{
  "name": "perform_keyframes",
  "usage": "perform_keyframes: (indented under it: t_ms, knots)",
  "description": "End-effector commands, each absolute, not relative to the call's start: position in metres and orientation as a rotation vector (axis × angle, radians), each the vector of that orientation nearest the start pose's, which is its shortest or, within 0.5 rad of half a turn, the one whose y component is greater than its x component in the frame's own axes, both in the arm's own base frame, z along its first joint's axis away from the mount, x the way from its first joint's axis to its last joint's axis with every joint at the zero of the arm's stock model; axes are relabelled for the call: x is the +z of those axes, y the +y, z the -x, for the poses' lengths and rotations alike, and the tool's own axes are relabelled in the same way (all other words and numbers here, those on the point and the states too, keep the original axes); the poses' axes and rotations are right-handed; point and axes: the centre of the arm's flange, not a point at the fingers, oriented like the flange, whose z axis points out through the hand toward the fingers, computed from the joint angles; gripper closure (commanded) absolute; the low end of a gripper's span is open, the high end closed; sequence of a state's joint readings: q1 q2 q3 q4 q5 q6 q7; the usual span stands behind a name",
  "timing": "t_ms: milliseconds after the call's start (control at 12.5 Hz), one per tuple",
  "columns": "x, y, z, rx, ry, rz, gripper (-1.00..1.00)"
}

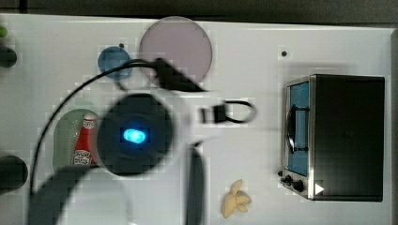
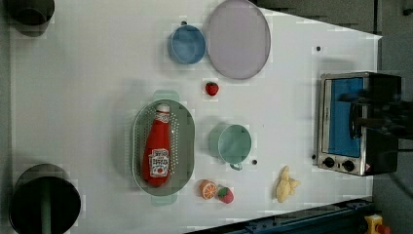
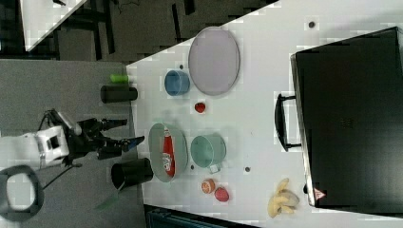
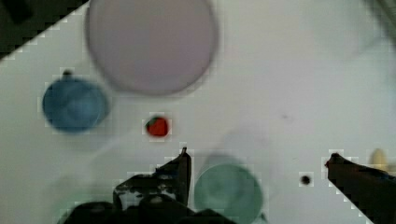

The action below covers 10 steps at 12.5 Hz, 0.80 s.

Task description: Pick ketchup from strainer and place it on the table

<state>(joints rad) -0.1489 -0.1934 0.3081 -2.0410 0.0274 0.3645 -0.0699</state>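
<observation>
Ketchup (image 2: 157, 151): lying flat in strainer (image 2: 186, 127), left view's left of teal cup (image 2: 234, 143). Likely light, smooth, squeezable; grip across mid-body. Claw (image 4: 257, 163) spread wide, empty, above worktop (image 2: 87, 87).

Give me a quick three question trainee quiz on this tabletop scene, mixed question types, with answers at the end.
1. True or false: the red ketchup squeeze bottle lies inside the pale green oval plastic strainer.
2. In the wrist view, the black gripper has its fingers: A) open, B) shut on a strawberry.
3. Fill in: in the left view, the round lilac plate sits to the right of the ___ cup.

Key: 1 true; 2 A; 3 blue.
</observation>
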Motion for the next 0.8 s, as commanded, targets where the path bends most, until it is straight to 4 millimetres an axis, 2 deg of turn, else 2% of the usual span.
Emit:
perform_keyframes:
  t_ms: [80,240,480,640,800]
  knots:
    - [0.499,0.198,-0.480,-0.099,0.534,3.107,-1.00]
    - [0.487,0.248,-0.474,-0.165,0.380,3.090,-1.00]
    - [0.461,0.308,-0.458,-0.160,0.192,3.062,-1.00]
    - [0.432,0.340,-0.444,-0.090,0.087,3.048,-1.00]
    - [0.400,0.358,-0.432,-0.014,0.016,3.050,-1.00]
